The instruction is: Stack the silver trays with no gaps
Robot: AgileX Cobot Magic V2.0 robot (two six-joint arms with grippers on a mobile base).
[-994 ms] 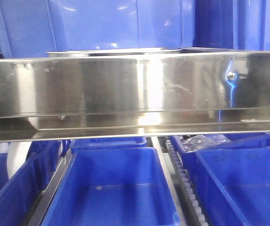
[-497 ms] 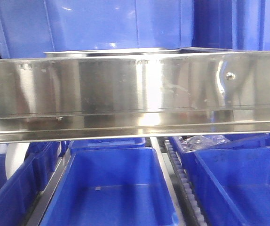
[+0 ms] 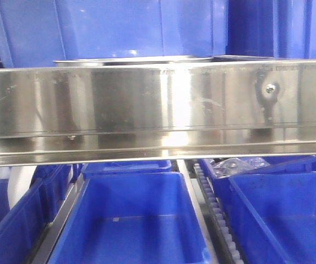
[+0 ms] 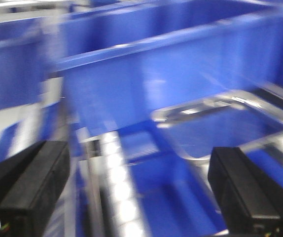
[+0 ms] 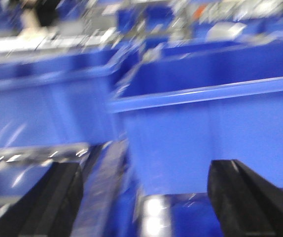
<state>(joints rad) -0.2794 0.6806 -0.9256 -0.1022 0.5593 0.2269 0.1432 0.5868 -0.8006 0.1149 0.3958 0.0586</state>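
Storage rack, blue bins [image 3: 130,220] throughout, steel shelf rail [image 3: 158,104] across front view. Left gripper [image 4: 136,192] jaws apart, empty; silver tray [image 4: 215,126] centre-right beyond it. Right gripper [image 5: 151,202] apart, empty; silver tray [image 5: 28,160] lower left. Wrist views blurred. Tray likely light, stiff, slick: pinch thin rim. Versus earlier: front view barely shifts.

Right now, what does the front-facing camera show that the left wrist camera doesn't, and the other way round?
Only the front-facing view shows the broad steel shelf rail with its screws, spanning the whole picture. Only the left wrist view shows the left gripper, its two black fingers wide apart with nothing between them. Both show blue bins and a silver tray. The wrist view, though blurred, looks down into the tray, while the front view catches only a thin silver edge just above the rail.
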